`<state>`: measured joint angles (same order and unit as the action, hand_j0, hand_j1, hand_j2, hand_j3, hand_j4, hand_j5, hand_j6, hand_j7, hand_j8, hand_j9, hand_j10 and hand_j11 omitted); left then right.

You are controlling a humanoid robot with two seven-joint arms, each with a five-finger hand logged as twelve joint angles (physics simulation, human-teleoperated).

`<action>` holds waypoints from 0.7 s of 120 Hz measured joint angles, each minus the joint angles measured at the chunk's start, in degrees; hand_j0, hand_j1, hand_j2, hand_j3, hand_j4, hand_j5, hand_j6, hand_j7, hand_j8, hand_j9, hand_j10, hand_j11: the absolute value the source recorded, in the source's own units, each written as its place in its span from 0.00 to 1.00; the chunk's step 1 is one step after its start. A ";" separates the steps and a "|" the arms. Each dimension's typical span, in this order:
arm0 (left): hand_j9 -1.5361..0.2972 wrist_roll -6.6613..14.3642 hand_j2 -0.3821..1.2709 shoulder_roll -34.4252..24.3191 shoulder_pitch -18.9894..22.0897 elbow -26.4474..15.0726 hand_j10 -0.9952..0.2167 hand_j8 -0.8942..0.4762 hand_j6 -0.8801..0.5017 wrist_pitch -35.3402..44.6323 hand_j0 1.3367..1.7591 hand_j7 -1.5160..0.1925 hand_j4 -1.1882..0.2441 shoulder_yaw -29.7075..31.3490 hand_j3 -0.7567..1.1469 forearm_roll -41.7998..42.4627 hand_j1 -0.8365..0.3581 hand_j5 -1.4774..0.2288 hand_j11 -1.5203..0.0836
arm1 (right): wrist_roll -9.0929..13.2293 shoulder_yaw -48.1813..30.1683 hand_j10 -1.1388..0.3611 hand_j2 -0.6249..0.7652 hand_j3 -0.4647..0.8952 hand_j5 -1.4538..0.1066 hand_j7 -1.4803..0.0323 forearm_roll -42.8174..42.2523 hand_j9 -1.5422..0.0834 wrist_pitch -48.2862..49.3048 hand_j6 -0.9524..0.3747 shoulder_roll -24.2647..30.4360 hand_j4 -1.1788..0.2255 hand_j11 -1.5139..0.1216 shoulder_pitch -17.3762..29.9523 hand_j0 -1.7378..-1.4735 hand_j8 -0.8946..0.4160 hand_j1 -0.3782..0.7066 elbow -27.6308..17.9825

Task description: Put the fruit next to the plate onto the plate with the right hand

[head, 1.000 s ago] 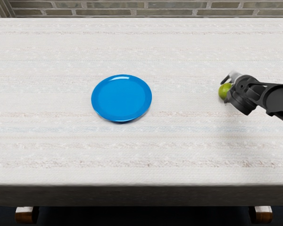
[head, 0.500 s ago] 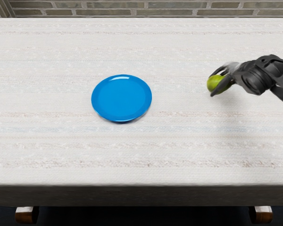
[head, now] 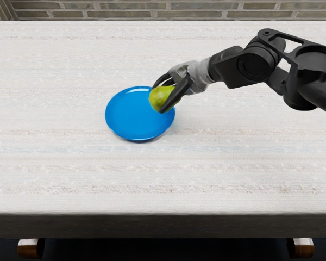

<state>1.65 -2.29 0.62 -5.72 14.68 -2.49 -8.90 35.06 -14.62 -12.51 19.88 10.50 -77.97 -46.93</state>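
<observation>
A yellow-green fruit, pear-like in shape, is held in my right hand, whose dark fingers are curled around it. The hand and fruit are over the right edge of the round blue plate, which lies flat near the middle of the table. I cannot tell whether the fruit touches the plate. My right arm reaches in from the right edge of the picture. The left arm does not show.
The whitish cloth-covered table spans the picture, with its front edge low in the frame. A brick wall runs behind the far edge.
My right hand has carried the fruit from the table's right side leftward to above the plate's right rim. The arm has stretched out further over the table.
</observation>
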 joint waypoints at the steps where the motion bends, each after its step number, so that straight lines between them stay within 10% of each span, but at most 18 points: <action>1: 0.84 0.00 0.23 0.00 0.00 0.00 0.82 0.65 0.64 0.00 0.76 0.89 0.83 0.00 0.40 0.00 0.99 0.87 0.95 | 0.01 -0.02 0.46 0.54 0.34 0.13 0.23 -0.12 0.19 -0.12 0.54 -0.34 0.51 0.19 -0.04 0.36 0.55 0.54 0.07; 31: 0.84 0.00 0.23 0.00 0.00 0.00 0.82 0.65 0.64 0.00 0.76 0.89 0.83 0.01 0.40 0.00 0.99 0.87 0.95 | -0.03 0.00 0.46 0.54 0.34 0.15 0.26 -2.45 0.23 -2.39 0.54 -7.68 0.52 0.20 -0.51 0.36 0.55 0.54 4.14; 58: 0.84 0.01 0.23 0.06 0.00 0.01 0.82 0.65 0.64 0.00 0.76 0.89 0.83 0.03 0.40 0.02 0.99 0.87 0.95 | -0.06 -0.95 0.68 0.48 0.34 0.67 0.74 -2.87 0.71 -2.08 0.66 -7.98 0.73 0.68 -0.50 0.32 0.64 0.20 5.46; 84: 0.84 0.01 0.23 0.01 0.00 0.01 0.82 0.65 0.64 0.00 0.76 0.89 0.83 0.03 0.40 0.02 0.99 0.87 0.95 | -0.06 -9.19 0.73 0.46 0.34 0.84 0.89 10.27 0.86 12.76 0.70 19.10 0.80 0.84 5.30 0.31 0.67 0.09 3.88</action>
<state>1.67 -2.27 0.62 -5.71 14.68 -2.47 -8.88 35.00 -23.81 -2.25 32.64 29.59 -72.66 -43.05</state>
